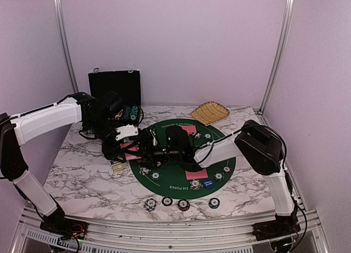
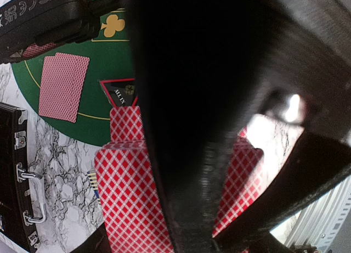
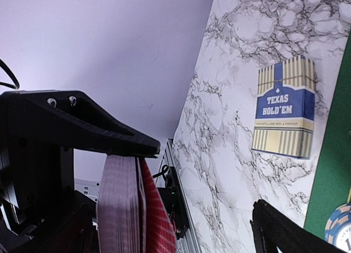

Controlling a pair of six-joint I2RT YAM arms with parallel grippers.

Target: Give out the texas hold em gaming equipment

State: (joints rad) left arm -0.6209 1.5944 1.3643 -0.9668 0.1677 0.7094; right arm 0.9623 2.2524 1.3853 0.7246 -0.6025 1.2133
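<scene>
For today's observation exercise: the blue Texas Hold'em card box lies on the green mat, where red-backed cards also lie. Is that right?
No. The card box lies on the marble table beside the green mat, as the right wrist view shows. The red-backed cards do lie on the mat.

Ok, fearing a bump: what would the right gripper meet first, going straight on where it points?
Probably the stack of red-backed cards held in the left gripper, right in front of it; depth is unclear.

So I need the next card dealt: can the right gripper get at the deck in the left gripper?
Probably yes. The right gripper stands open right beside the deck, which the left gripper clamps; nothing shows between them.
</scene>
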